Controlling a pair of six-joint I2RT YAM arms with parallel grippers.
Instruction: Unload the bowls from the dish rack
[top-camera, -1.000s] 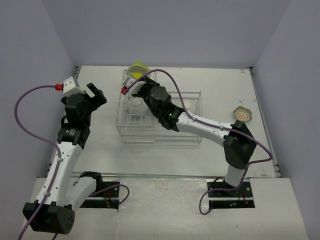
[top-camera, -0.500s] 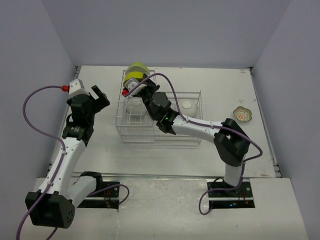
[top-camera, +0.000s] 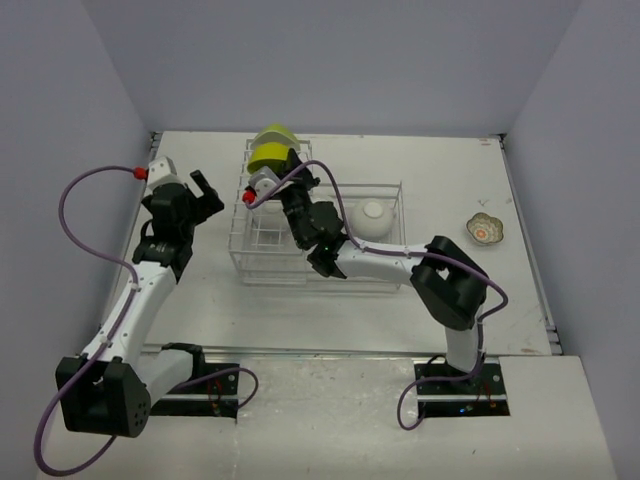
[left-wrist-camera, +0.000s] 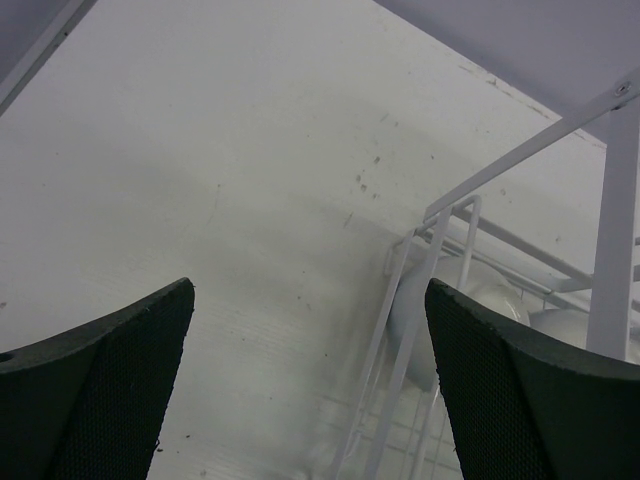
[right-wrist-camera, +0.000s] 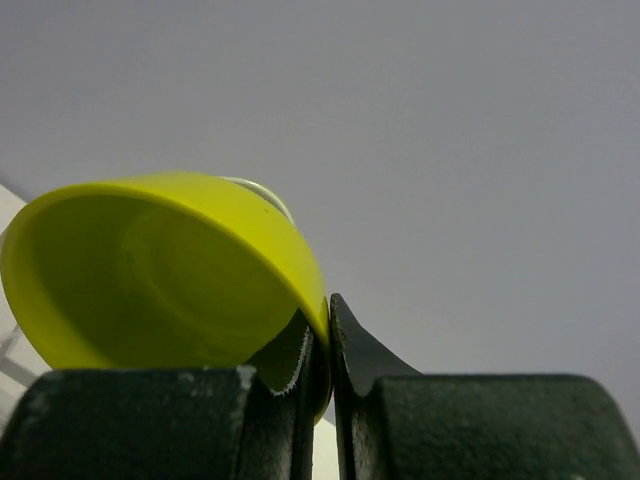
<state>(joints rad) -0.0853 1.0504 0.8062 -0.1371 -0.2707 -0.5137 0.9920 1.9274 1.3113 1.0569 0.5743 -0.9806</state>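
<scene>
Scuffed white table (top-camera: 200, 300), lilac walls (top-camera: 330, 60). My right gripper (right-wrist-camera: 328, 340) pinches a lime-yellow bowl (right-wrist-camera: 170, 270) by its rim near the far edge; my left gripper (left-wrist-camera: 308, 300) gapes.

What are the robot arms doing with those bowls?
They are taking bowls out of the dish rack. The right gripper is pinching the rim of a lime-yellow bowl at the tall end of the rack. The left gripper is open and holds nothing, hovering just beside the rack. A white bowl sits in the low part of the rack, and a patterned bowl is out on the table to the right.
</scene>
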